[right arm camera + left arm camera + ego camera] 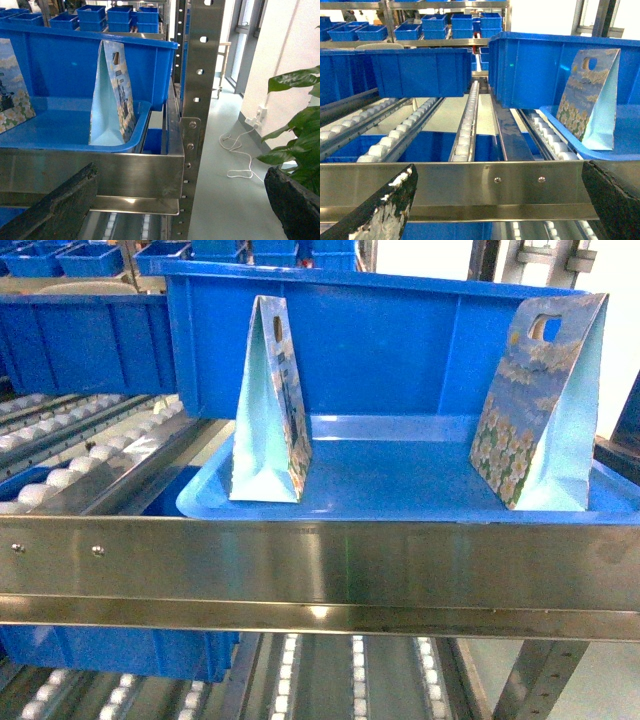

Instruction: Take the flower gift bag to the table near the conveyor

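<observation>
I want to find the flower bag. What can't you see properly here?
- Table: in no view.
- Left bag, head view: turned edge-on, so its picture barely shows.
- Tray front, head view: hidden behind the steel rail.
- Bag in right wrist view: cut off by the left edge.
- Inside the bags: cannot tell.

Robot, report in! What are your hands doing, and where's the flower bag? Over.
Left gripper open, empty; right gripper open, empty. Flower gift bag upright in blue tray, untouched. Steel rail in front.
</observation>
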### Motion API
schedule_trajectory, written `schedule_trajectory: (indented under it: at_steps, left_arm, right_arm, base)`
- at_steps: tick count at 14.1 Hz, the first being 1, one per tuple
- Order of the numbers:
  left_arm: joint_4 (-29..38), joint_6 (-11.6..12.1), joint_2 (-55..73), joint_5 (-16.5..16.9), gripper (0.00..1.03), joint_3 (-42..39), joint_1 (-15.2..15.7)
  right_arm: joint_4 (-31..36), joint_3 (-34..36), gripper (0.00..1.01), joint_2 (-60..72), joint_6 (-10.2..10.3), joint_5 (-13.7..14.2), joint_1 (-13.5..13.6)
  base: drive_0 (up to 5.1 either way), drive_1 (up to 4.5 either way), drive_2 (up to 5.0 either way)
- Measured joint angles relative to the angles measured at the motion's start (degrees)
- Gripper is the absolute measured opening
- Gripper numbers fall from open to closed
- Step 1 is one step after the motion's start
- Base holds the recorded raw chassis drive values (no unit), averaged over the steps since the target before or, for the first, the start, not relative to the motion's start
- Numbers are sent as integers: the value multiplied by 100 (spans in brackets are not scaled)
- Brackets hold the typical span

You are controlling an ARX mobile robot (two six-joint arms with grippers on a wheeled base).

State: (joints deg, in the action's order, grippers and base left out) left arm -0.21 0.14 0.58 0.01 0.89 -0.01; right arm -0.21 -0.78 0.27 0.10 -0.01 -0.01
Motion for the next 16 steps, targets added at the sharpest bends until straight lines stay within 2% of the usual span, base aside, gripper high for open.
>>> schedule_trajectory:
  at_steps: [8,9,10,11,12,13,14,15,16]
  left_arm:
    - [0,0,0,-2,98,0,0]
    - [4,0,2,-4,98,0,0]
    - [566,-63,334,-197,98,0,-151]
    - [1545,-114,1432,-426,98,37,-494]
    - [2312,-133,2621,-417,98,227,-647]
    - [3001,-127,3770,-494,98,730,-828]
    - [3620,-92,4798,-498,98,1436,-1075]
    - [3932,39,5836,-476,98,2234,-1346]
    - [3731,76,6610,-422,98,2806,-1467]
  right_arm:
    - [0,0,98,0,0,0,0]
    - [260,0,98,105,-109,26,-61]
    - [975,-17,98,612,-367,-133,-378]
    - [1985,-52,98,1587,-575,-439,-726]
    - [2771,-284,98,2577,-616,-621,-730]
    - [3458,-715,98,3508,-643,-850,-664]
    - [3998,-1224,98,4352,-662,-931,-584]
    - [4046,-1814,98,5204,-660,-986,-428]
    - [3818,-2269,98,5877,-651,-1091,-280]
  base:
    - [0,0,0]
    - [0,0,0]
    - [0,0,0]
    - [0,0,0]
    - [0,0,0]
    - [0,0,0]
    - [0,0,0]
    - [0,0,0]
    - [0,0,0]
